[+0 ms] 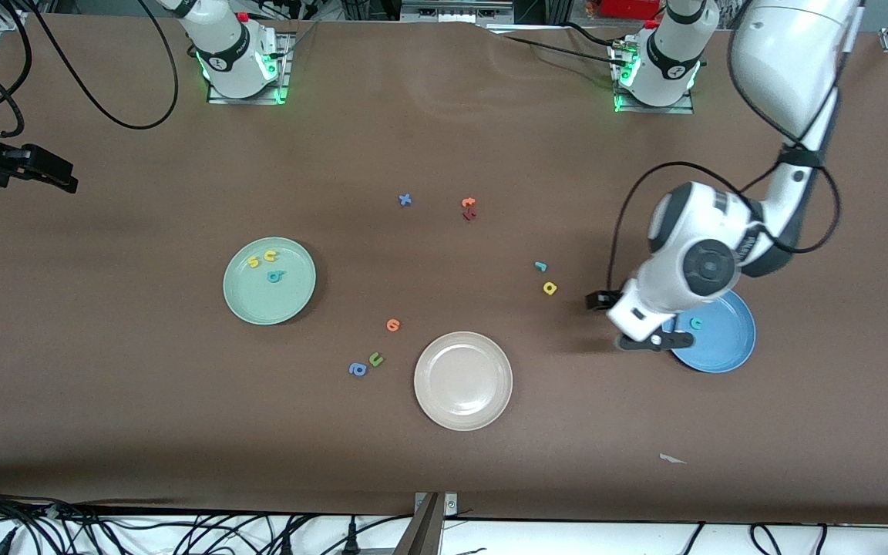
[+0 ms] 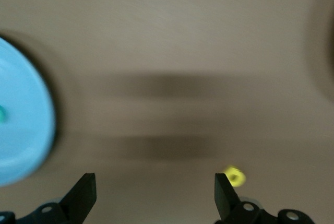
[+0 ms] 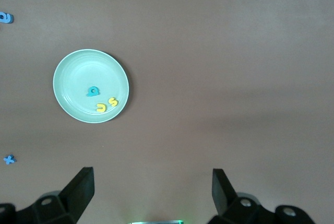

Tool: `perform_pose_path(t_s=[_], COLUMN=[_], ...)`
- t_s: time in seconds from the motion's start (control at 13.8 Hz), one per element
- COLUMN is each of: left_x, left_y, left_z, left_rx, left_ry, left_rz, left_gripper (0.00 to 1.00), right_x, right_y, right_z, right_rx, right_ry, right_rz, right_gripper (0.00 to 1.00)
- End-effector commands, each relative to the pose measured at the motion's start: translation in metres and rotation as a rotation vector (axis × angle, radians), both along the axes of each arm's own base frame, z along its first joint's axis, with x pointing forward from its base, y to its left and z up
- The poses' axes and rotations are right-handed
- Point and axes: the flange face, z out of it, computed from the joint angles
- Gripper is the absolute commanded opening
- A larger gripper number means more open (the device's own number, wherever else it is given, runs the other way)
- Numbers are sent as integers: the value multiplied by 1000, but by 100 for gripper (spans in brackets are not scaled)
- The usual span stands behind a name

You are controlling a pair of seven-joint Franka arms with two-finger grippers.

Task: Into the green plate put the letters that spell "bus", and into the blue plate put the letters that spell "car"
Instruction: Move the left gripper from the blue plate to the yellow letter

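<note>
Over the blue plate's (image 1: 725, 347) nine-o'clock rim, the left gripper (image 1: 642, 339) hangs wide open and empty; teal c (image 1: 696, 323) lies inside, yellow a (image 1: 549, 288) and teal r (image 1: 540, 267) outside. Right gripper (image 3: 151, 192), parked, gapes empty; green plate (image 1: 259, 304) holds b (image 1: 275, 276), u (image 1: 270, 255), s (image 1: 253, 262).

3 letters (image 1: 265, 264) in plate (image 1: 243, 301)

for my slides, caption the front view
Left gripper open beside the blue plate; "bus" letters in the green plate.
</note>
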Motion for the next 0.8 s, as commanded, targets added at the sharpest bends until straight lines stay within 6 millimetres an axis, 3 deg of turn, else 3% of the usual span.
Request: perform_pose_path(t_s=[0.0,0.43,0.72], left_x=[-9,-28,-43], left_y=[-31,-87,-92], left_z=[-13,-49,-74], left_rx=[-27,-36,-47], left_ry=[36,-9,-34], left_rz=[46,75,61], left_gripper=[100,100,100], right_x=[-1,-1,-1], right_y=[-1,-2,-2], right_z=[5,6,6], right_rx=[-9,-10,-9], right_ry=[7,8,8], right_rz=[4,15,15], right_gripper=[100,100,100])
